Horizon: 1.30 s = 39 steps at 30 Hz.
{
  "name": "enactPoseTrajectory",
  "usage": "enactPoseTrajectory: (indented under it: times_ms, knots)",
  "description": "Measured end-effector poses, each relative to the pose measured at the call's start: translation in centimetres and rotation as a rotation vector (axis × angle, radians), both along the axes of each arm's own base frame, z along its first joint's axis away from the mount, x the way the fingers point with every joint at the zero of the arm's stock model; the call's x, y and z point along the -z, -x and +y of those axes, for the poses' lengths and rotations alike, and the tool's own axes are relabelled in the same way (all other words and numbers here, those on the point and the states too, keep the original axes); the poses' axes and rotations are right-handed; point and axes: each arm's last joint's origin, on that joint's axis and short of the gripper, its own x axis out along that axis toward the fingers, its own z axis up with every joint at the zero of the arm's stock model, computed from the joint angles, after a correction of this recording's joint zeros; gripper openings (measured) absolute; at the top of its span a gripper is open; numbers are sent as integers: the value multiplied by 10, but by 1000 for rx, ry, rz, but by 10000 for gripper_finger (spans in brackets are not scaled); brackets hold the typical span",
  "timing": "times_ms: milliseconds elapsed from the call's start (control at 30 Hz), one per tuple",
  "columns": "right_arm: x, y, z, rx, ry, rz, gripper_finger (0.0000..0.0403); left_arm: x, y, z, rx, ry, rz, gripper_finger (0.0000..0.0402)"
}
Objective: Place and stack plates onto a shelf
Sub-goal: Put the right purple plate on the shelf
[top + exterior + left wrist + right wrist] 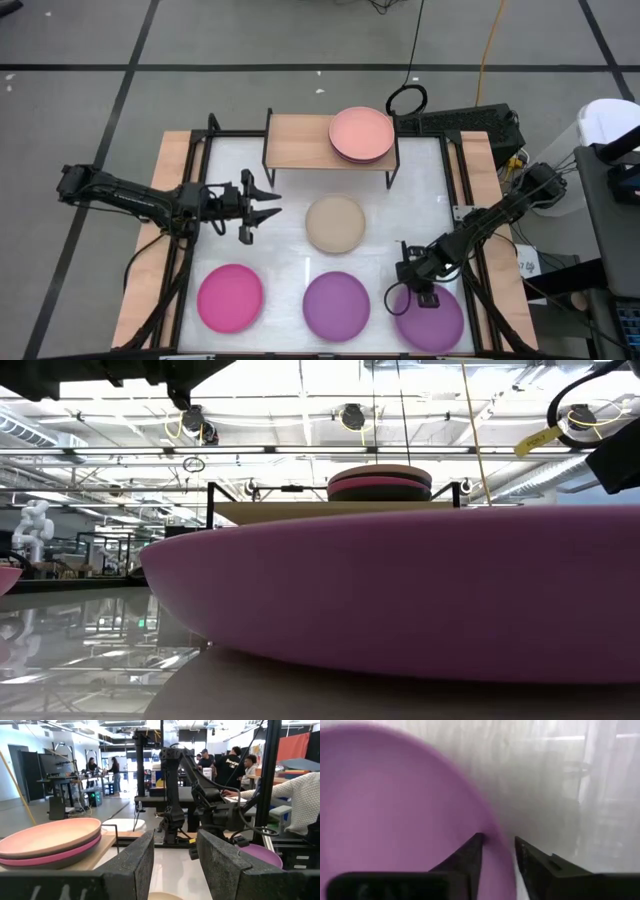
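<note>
The shelf (300, 150) stands at the table's far side. It bears a stack of plates (50, 842) with a pale pink one (361, 134) on top. A beige plate (335, 223), a magenta plate (230, 297) and a purple plate (336, 304) lie flat on the table. A second purple plate (435, 320) lies at the near right. My right gripper (415, 290) is at this plate's far-left rim, pointing steeply down and closing on it. My left gripper (262, 205) hovers open over the table's left, holding nothing. My right gripper has the purple plate's rim (492, 832) between its two fingers, one finger (470, 852) over the inside of the plate and one (532, 857) outside it. The fingers come from above, slanting down. The plate lies flat on the table.
The right arm (200, 805) stands between the shelf and the near-right plate. The left half of the shelf board (295, 135) is bare. Black rails (190, 250) run along the table's left and right sides. People stand in the room beyond the table.
</note>
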Motion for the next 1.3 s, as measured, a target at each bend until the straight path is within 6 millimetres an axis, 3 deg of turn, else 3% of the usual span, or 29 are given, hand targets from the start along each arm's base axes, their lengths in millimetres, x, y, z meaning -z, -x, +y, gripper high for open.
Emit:
enactPoseTrajectory:
  times_ms: [167, 367, 467, 633, 767, 967, 1167, 1300]
  knots:
    - [0, 0, -2, 2, -4, 9, 15, 0, 0, -2, 12, 0, 0, 156]
    - [-8, -9, -9, 37, 10, -36, 4, 0, 0, -2, 12, 0, -1, 156]
    - [-25, -17, -17, 48, 42, -149, 2, 0, 0, -2, 11, 0, -2, 156]
    - [-74, -36, -43, 106, 192, -465, 1, -1, 0, -2, 11, -4, -8, 156]
    - [-120, -55, -77, 195, 350, -807, 1, -2, 1, -2, 10, -3, -23, 156]
    - [-174, -79, -149, 460, 485, -1242, 0, -4, 1, -2, -3, -22, -33, 156]
    - [-192, -95, -220, 624, 507, -1353, 0, -10, 8, -1, -8, -39, -57, 156]
    - [-196, -118, -259, 659, 502, -1342, 0, -14, 19, 1, -13, -71, -46, 156]
